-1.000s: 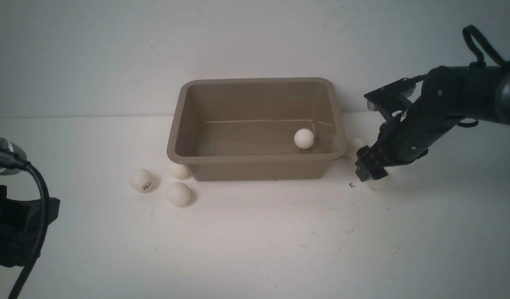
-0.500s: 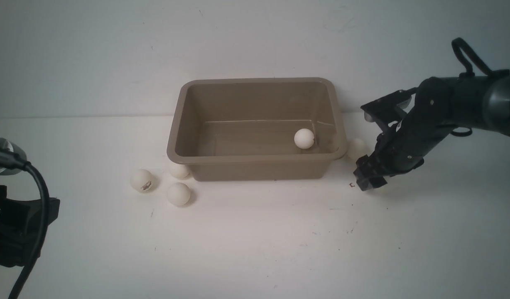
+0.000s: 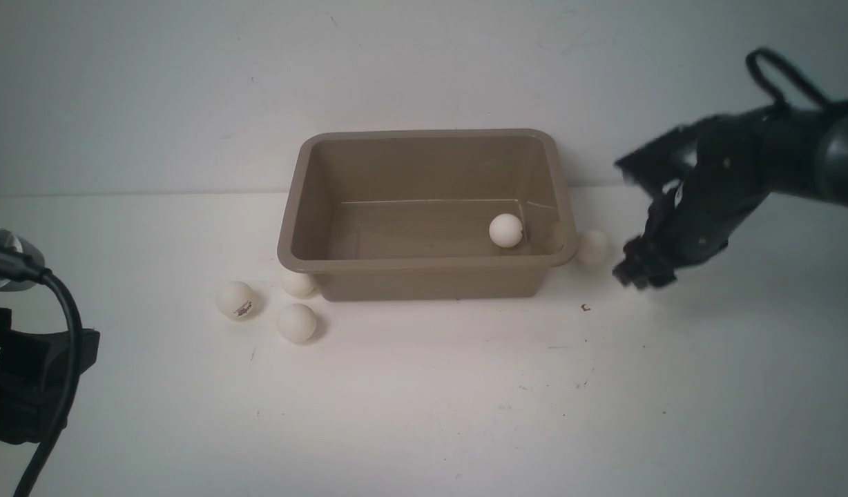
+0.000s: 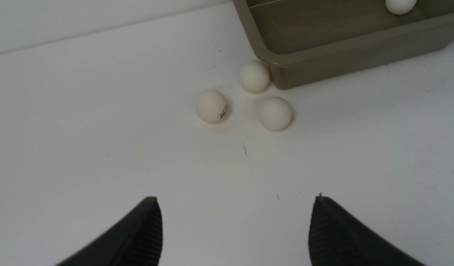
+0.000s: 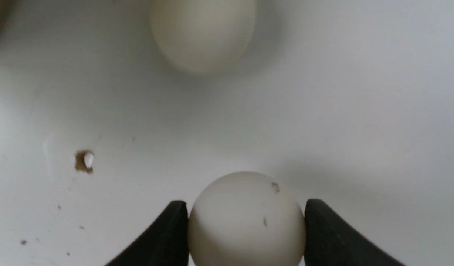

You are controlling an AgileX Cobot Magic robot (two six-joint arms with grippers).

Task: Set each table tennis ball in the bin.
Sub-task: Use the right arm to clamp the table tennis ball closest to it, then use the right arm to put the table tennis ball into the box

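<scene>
Nearest, the left arm's jaws are standing released and empty above the white counter [image 4: 101, 147]. Three small off-white table tennis balls [image 3: 297, 323] are lying clustered at the near left corner of the taupe rectangular plastic bin [image 3: 424, 264]. Rightward, the right arm's jaws are grasping a fourth ball [image 5: 246, 220] by its sides. Being smooth, it is risking squirting free or clipping the rolled rim. A fifth ball [image 3: 593, 247], lying just beside the bin's right wall, could be knocked rolling. A sixth ball [image 3: 505, 230] is lying inside.
</scene>
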